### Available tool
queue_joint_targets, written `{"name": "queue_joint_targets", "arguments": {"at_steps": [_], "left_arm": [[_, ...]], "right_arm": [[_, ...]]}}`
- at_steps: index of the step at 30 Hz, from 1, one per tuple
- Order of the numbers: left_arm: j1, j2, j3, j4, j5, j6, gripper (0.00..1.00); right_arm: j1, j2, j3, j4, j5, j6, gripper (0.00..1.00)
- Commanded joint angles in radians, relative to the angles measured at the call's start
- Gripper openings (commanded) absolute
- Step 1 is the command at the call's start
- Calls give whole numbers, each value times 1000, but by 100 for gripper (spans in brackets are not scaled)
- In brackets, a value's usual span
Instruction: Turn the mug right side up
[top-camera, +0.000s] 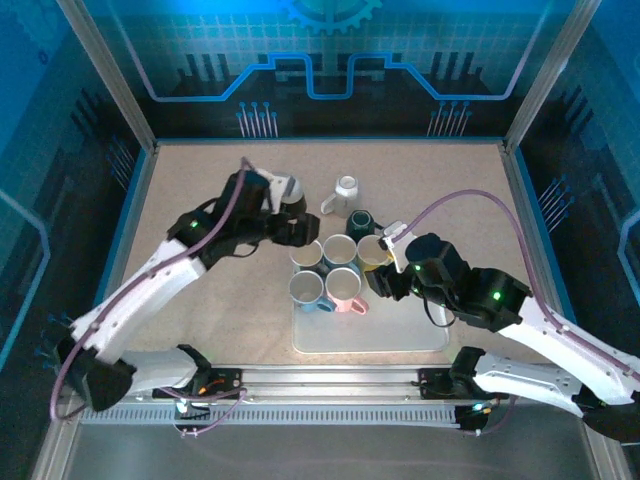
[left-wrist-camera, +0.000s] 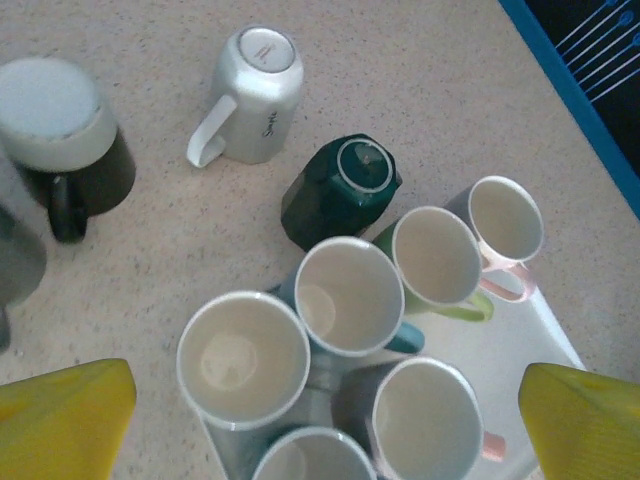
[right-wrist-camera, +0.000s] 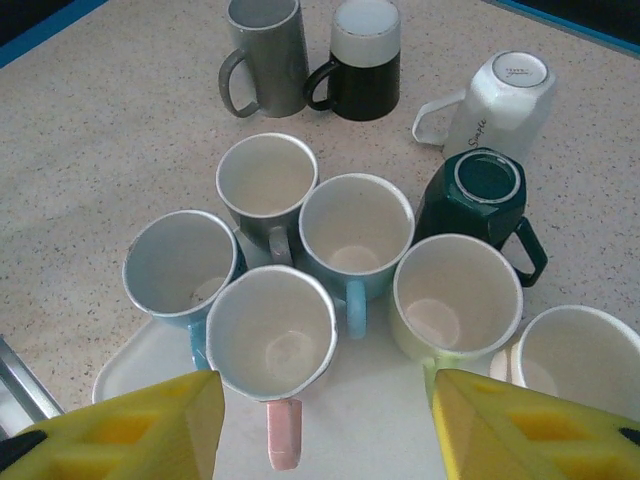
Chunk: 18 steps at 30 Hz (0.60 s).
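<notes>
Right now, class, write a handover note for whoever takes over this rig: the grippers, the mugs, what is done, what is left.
Left gripper: open, empty, above the mugs.
Right gripper: open, empty, over the clear plastic tray.
Dark green ceramic mug and white ceramic mug: both base up on the table.
Done: the clustered pastel mugs at the tray stand mouth up.
Left: turn the base-up mugs over.

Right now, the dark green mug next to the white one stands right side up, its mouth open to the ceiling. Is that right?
Not quite. The dark green mug is upside down, with its ringed base facing up, as the right wrist view shows. It does stand next to the white mug.
</notes>
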Motion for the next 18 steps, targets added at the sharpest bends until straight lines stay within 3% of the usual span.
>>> {"name": "queue_joint_targets", "arguments": {"at_steps": [1,5,9,15,18], "left_arm": [[-7,186,125,28,-34,151,99],[0,495,419,-42,-77,257,99],[19,756,707,-98,-81,278,99],[34,1053,1065,-197,-104,297,99],[40,1118,1111,-186,-139,305,99]], "right_arm": [[-12,-25,-12,43,4,-13,59],[-15,-57,-5,65,-15,-11,60],[-19,-114,-11,67,21,-44,61],[-45,-180,-26,71,40,-71,67],[-60,-189,-47,96,18,-71,69]]}}
